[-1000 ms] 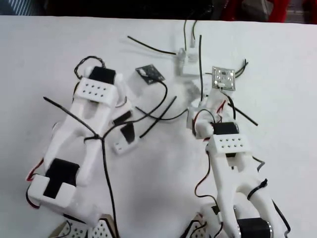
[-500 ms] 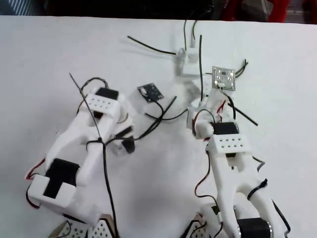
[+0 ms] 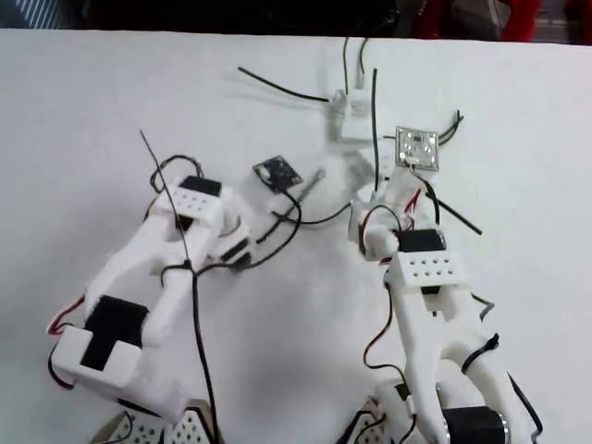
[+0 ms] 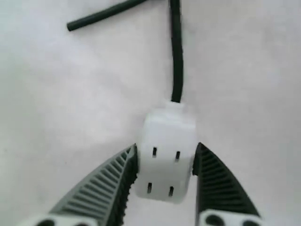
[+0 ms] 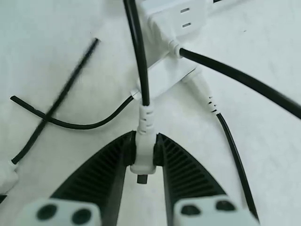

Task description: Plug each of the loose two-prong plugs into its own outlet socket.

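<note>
Standing by the desk [image 3: 92, 83], I see the left tool [image 4: 165, 151] clamped on a white outlet socket block [image 4: 168, 132], with its ribbed fingers [image 4: 115, 181] pressed against both sides. The block's slotted face, two pairs of slots, is turned up toward the wrist. A black cord [image 4: 176, 61] leaves its far end and runs straight away from the tool. Beyond that, a loose cord end [image 4: 101, 15] lies across the desk.

The right tool [image 5: 143, 141] is gripping a white two-prong plug [image 5: 142, 162], pinched between its fingers, with a dark stub showing at the end nearest the wrist. The plug's cord [image 5: 136, 47] leads forward, away from the tool. Just ahead of this tool sits a second outlet block [image 5: 181, 16], slots facing up, with a thick black cable [image 5: 244, 80] leaving it. Close beside that lies another white plug end [image 5: 203, 92], trailing its own lead back past the tool.

From above, a small dark board [image 3: 276, 172] lies just ahead of the left tool, and a silver square board [image 3: 417, 147] lies ahead of the right one.
</note>
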Motion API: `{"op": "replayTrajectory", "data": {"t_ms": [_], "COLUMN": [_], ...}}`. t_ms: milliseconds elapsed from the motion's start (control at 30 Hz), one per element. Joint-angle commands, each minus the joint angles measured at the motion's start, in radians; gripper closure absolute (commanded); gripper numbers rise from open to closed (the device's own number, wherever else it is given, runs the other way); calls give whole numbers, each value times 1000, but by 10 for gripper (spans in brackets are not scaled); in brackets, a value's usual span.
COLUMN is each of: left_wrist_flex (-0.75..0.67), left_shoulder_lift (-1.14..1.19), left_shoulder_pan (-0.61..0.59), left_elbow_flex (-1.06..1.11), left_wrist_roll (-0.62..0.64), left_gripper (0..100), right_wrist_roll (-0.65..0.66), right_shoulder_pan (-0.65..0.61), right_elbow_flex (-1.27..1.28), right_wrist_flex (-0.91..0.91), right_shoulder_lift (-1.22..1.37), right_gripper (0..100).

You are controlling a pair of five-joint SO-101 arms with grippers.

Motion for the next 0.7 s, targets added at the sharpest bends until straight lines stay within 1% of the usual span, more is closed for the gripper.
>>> {"op": "replayTrajectory", "data": {"t_ms": [0, 133, 233, 467, 567, 667], "left_wrist_flex": [-55, -49, -5, 235, 258, 253], "left_shoulder_lift": [-5, -15, -15, -47, -166, -351], "left_shoulder_pan": [-21, -25, -21, -25, -16, -16], "left_elbow_flex": [-6, -15, -66, -288, -288, -235], "left_wrist_roll": [157, 259, 272, 278, 278, 275], "left_gripper": [782, 661, 665, 669, 669, 669], "right_wrist_roll": [2, 2, 2, 3, 3, 3], "right_shoulder_pan": [5, 7, 7, 5, 5, 5], "right_elbow_flex": [-9, -9, -8, -8, -8, -8], "right_wrist_flex": [-18, -18, -18, -18, -18, -18], "right_shoulder_lift": [-31, -31, -31, -31, -31, -31], "right_gripper": [981, 981, 981, 981, 981, 981]}}
